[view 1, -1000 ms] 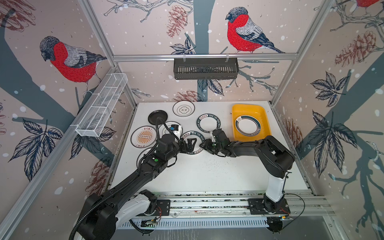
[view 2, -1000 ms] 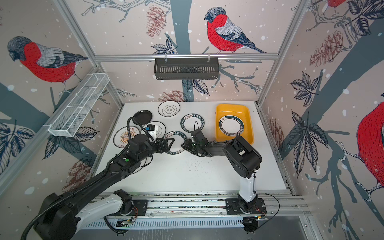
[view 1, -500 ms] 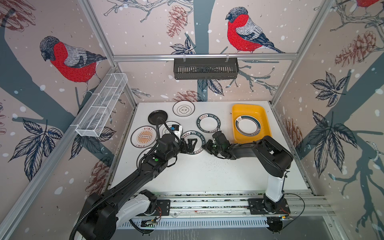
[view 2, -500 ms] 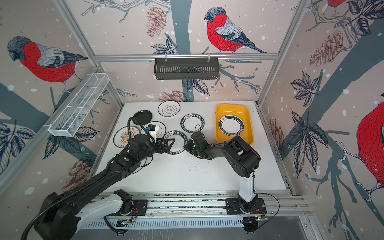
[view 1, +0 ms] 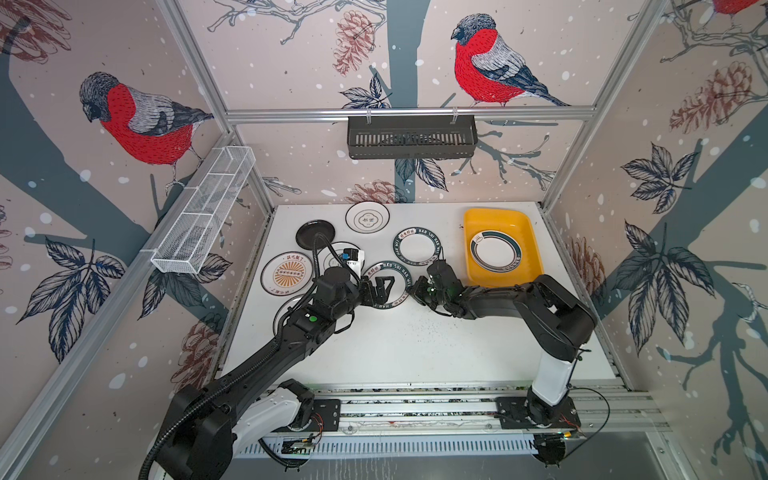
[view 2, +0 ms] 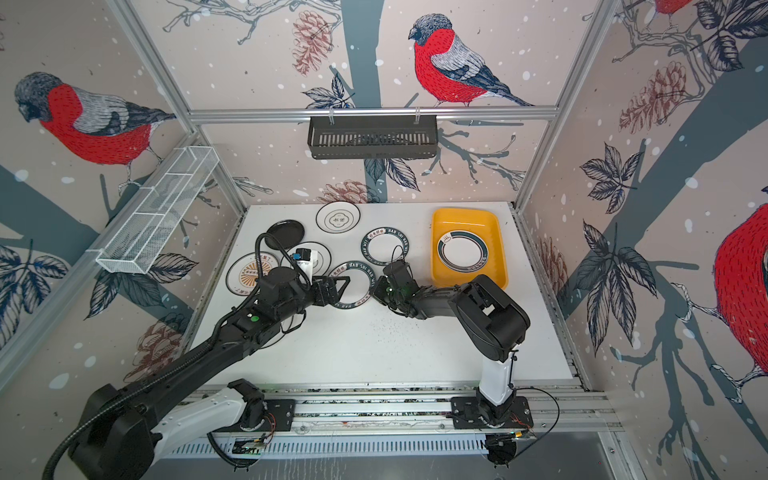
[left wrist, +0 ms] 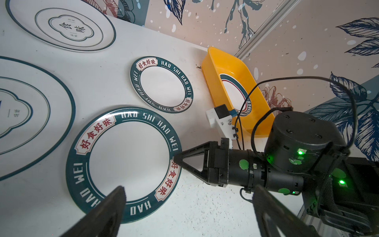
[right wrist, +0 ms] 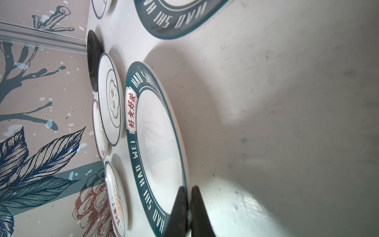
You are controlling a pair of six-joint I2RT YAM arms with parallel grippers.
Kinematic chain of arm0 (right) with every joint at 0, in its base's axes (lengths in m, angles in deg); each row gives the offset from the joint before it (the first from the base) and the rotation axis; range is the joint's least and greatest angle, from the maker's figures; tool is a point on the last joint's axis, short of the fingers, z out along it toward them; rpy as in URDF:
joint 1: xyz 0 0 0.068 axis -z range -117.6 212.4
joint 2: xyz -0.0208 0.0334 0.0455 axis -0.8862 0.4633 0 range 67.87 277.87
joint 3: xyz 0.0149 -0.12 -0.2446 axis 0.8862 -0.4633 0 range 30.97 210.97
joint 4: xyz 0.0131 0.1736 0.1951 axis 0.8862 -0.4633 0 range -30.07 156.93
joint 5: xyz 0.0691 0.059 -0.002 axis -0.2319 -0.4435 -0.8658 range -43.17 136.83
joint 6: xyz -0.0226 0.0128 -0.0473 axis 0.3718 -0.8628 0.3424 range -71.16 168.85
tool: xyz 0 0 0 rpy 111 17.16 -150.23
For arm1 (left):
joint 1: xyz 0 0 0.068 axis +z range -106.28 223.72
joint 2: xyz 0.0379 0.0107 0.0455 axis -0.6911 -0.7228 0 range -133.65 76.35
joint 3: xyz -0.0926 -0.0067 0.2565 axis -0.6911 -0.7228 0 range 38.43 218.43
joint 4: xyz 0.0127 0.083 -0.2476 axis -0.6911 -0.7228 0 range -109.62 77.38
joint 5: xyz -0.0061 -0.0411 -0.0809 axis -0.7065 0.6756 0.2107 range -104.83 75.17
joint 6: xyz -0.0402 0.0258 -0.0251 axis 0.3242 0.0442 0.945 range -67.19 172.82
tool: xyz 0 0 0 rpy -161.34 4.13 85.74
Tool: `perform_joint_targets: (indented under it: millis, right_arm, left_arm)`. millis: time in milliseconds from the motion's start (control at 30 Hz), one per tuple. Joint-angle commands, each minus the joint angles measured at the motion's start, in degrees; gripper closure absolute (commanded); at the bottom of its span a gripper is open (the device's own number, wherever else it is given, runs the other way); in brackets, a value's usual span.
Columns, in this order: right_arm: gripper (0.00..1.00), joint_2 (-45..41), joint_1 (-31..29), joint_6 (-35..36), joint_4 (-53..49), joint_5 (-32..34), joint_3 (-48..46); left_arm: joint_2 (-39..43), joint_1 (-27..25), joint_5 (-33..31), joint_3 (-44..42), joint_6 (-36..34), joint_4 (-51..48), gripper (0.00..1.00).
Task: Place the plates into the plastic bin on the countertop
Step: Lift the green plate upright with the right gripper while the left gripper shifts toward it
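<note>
— So, what is different from a second ago?

— The right gripper (right wrist: 188,189) has shut. A second ago its jaws stood partly apart at the edge of the green-lettered plate (left wrist: 127,164). Now they pinch its rim, one jaw above and one below.

— Is the plate up yet?

— Not that I can see. It looks flat on the countertop (view 1: 415,345), near the middle, and I make out no gap beneath it.

— And the left gripper (view 1: 380,289)?

— Unchanged. Its jaws are spread wide with nothing in them, and it hovers over the side of that plate opposite the pinch.

— Where does the plate have to go?

— Into the plastic bin (view 1: 478,220), at the far right of the countertop, behind the right arm and apart from this plate. One banded plate (view 1: 495,251) lies in it already.

— So what does the closing mean?

— I judge the grasp made, with the lift and carry to come. A thin rim pinch may let the plate tilt or slip, so it should be raised gently. Several others wait, among them a second lettered plate (view 1: 417,245) and the black plate (view 1: 314,234).
</note>
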Motion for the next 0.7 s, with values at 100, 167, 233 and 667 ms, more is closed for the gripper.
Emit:
perform_joint_targets:
  millis: [100, 167, 233, 667]
  right_arm:
    - [0.98, -7.5, 0.2, 5.3, -5.5, 3.6, -1.3]
    - [0.98, -9.9, 0.5, 7.1, -7.6, 4.1, -1.7]
    - [0.99, -12.1, 1.0, 8.6, -8.8, 4.0, -2.0]
    - [0.99, -24.1, 6.7, 14.8, -12.7, 2.2, -7.5]
  left_arm:
    - [-4.4, 0.1, -0.4, 3.8, 0.2, -2.7, 0.03]
    - [-6.6, 0.0, -2.4, 5.6, 0.6, -4.8, 0.04]
    - [-8.7, -0.3, -4.6, 7.1, 0.0, -6.6, 0.03]
    - [-17.0, -2.2, -17.2, 14.7, -4.6, -11.4, 0.03]
